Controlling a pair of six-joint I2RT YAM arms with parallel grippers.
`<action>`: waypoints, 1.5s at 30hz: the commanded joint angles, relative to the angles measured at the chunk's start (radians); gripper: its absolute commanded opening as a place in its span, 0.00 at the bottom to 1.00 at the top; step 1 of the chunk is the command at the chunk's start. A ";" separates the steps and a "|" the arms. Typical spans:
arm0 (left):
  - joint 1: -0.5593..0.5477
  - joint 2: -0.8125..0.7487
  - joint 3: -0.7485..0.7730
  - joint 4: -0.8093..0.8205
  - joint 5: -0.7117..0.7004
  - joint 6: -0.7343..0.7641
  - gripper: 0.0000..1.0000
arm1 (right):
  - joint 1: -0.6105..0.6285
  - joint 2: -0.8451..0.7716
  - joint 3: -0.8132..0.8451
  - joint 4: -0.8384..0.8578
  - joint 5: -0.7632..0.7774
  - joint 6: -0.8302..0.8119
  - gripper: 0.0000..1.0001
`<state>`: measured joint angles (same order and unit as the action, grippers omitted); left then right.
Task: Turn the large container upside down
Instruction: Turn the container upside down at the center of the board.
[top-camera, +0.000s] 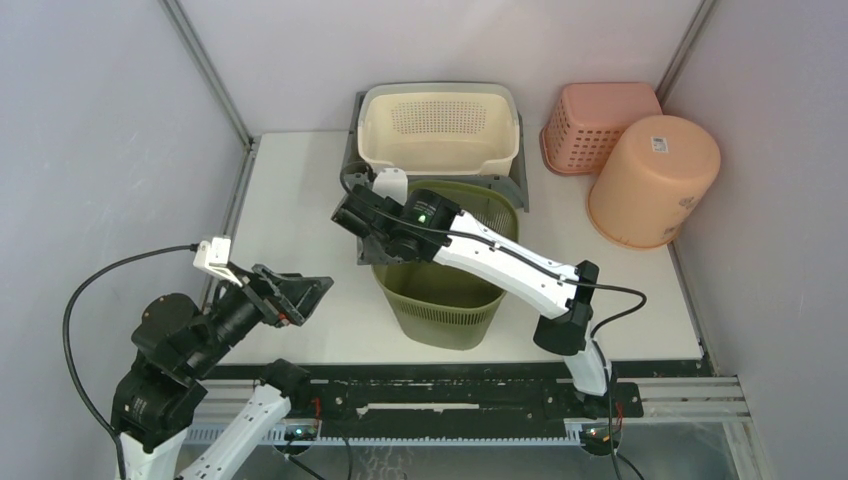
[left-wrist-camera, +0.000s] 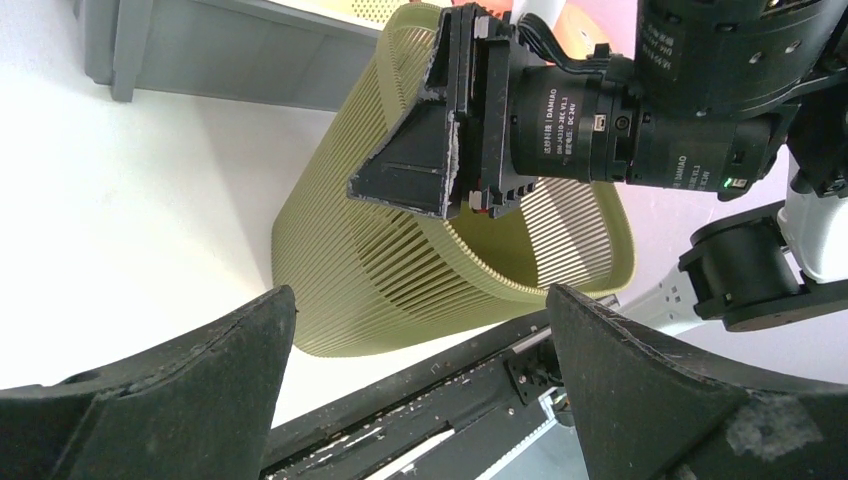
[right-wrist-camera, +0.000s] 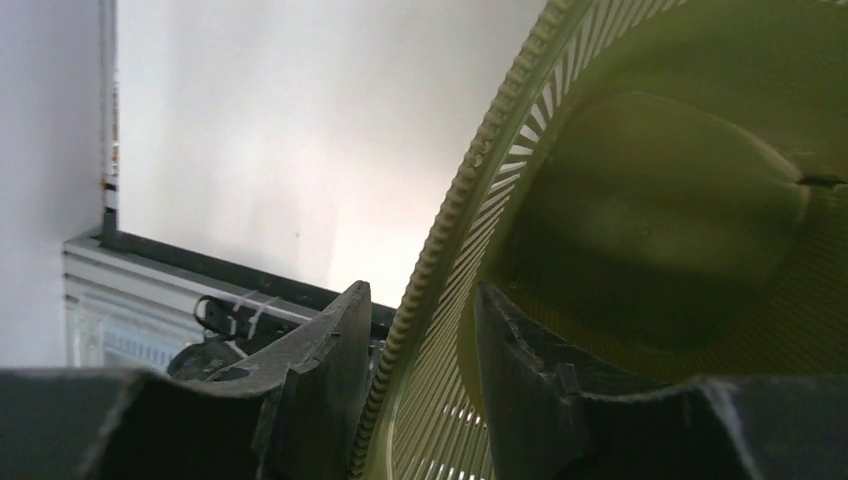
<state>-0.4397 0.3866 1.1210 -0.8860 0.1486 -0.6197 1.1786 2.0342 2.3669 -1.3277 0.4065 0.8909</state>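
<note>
- Top view: the large container (top-camera: 445, 290), an olive slatted bin, stands upright just in front of the cream basket (top-camera: 440, 165), with its mouth facing up. The right gripper (top-camera: 365, 225) is at the bin's rim, on the bin's left side. The risk here is that turning the bin swings it into the cream basket.
- Left wrist view: the left gripper (left-wrist-camera: 420, 300) is spread wide and holds nothing, farther from the cream basket than the bin. With no support on this side, the bin could roll toward the table's near edge.
- Right wrist view: the right gripper's jaws stand partly apart astride the rim (right-wrist-camera: 450, 230), one finger outside and one inside, with a gap on the inner side. If it lifts before pinching, the thin, flexible rim is likely to slip out.
</note>
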 joint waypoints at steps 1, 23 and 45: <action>-0.004 0.003 0.035 0.016 0.023 0.026 1.00 | 0.003 -0.037 0.016 -0.129 0.101 -0.001 0.49; -0.004 0.041 -0.008 0.046 0.062 0.023 1.00 | -0.065 -0.170 -0.152 -0.271 0.046 -0.019 0.43; -0.003 0.085 -0.028 0.059 0.113 0.046 1.00 | -0.182 -0.125 -0.120 -0.271 -0.009 -0.050 0.24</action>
<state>-0.4397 0.4557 1.1122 -0.8764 0.2321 -0.6006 1.0080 1.9049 2.2444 -1.5898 0.3950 0.8581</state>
